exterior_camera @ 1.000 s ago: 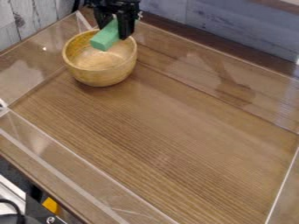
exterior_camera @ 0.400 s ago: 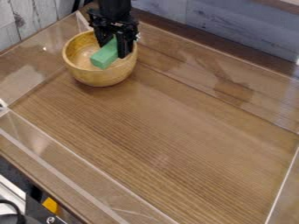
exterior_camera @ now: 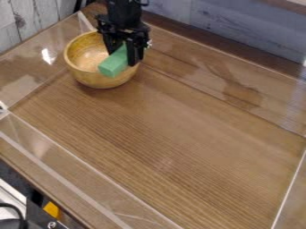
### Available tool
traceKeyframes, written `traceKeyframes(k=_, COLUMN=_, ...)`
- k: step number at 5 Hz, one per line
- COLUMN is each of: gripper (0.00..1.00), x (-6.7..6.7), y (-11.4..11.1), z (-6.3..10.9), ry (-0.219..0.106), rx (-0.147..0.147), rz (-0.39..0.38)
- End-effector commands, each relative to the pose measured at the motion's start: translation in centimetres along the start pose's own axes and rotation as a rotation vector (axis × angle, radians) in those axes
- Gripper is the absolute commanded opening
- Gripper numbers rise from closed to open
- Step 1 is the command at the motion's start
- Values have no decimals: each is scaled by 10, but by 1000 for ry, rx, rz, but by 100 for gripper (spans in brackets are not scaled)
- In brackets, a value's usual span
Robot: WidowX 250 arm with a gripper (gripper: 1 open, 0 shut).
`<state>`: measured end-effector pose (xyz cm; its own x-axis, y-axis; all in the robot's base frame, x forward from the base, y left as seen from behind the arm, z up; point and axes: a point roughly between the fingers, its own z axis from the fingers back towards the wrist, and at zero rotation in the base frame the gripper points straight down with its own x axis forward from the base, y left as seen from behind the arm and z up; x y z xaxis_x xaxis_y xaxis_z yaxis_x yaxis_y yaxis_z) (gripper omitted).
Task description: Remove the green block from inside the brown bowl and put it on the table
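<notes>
The brown bowl [exterior_camera: 86, 64] stands at the back left of the table [exterior_camera: 180, 134]. My black gripper [exterior_camera: 123, 52] points straight down over the bowl's right side and is shut on the green block [exterior_camera: 114, 63]. The block hangs tilted from the fingers, its lower end in front of the bowl's right inner wall and rim. Whether it touches the bowl I cannot tell. The bowl's pale inside shows nothing else in it.
Low clear plastic walls [exterior_camera: 42, 156] edge the tabletop on the left, front and right. A grey plank wall [exterior_camera: 239, 22] rises behind the table. Dark equipment with a yellow mark [exterior_camera: 48, 212] sits at the bottom left corner.
The gripper has come down with the green block, from above the bowl's far rim to low over the bowl, and has shifted a little to the right.
</notes>
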<state>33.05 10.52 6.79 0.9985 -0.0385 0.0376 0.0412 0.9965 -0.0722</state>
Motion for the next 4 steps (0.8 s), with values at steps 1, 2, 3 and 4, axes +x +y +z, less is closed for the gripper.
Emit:
traceKeyframes(k=1, gripper=0, x=6, y=-10, z=19, ry=-79, rx=28, rz=34)
traceKeyframes(k=2, gripper=0, x=3, y=-16, z=21, ry=-77, rx=22, rz=2)
traceKeyframes(k=3, gripper=0, x=0, y=-23, z=24, ry=-76, rx=14, rz=-34)
traceKeyframes(k=4, gripper=0, x=-4, y=-27, z=19, ry=-75, rx=5, rz=-68)
